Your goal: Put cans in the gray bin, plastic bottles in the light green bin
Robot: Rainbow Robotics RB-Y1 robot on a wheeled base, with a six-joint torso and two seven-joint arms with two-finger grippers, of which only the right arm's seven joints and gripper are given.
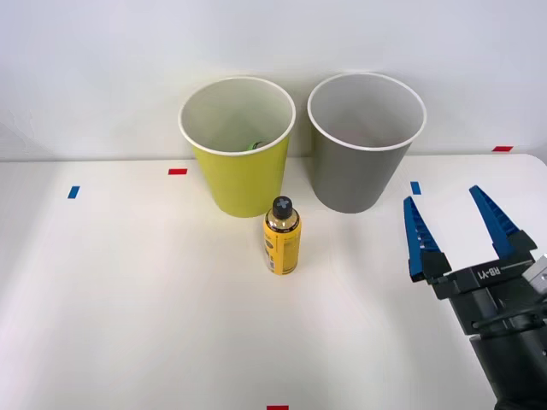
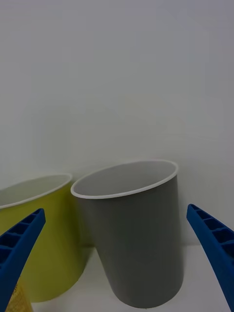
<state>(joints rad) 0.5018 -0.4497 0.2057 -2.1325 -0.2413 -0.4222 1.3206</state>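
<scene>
The light green bin (image 1: 244, 179) and the gray bin (image 1: 350, 175) stand side by side at the back of the white table, light green on the left. Inside the light green bin a sliver of bright green, the plastic bottle (image 1: 254, 145), peeks over the near wall. A yellow can (image 1: 282, 239) with a black top stands upright just in front of the gap between the bins. My right gripper (image 1: 442, 196) hovers open and empty to the right of the can, in front of the gray bin's right side. The wrist view faces the gray bin (image 2: 141, 243), with the light green bin (image 2: 58, 243) and an edge of the can (image 2: 22, 298) beside it.
Small tape marks lie on the table: blue (image 1: 73, 192) and red (image 1: 177, 172) at the left, blue (image 1: 415, 187) by the gray bin, red (image 1: 502, 149) at the far right, red (image 1: 277, 407) at the front edge. A white wall rises right behind the bins.
</scene>
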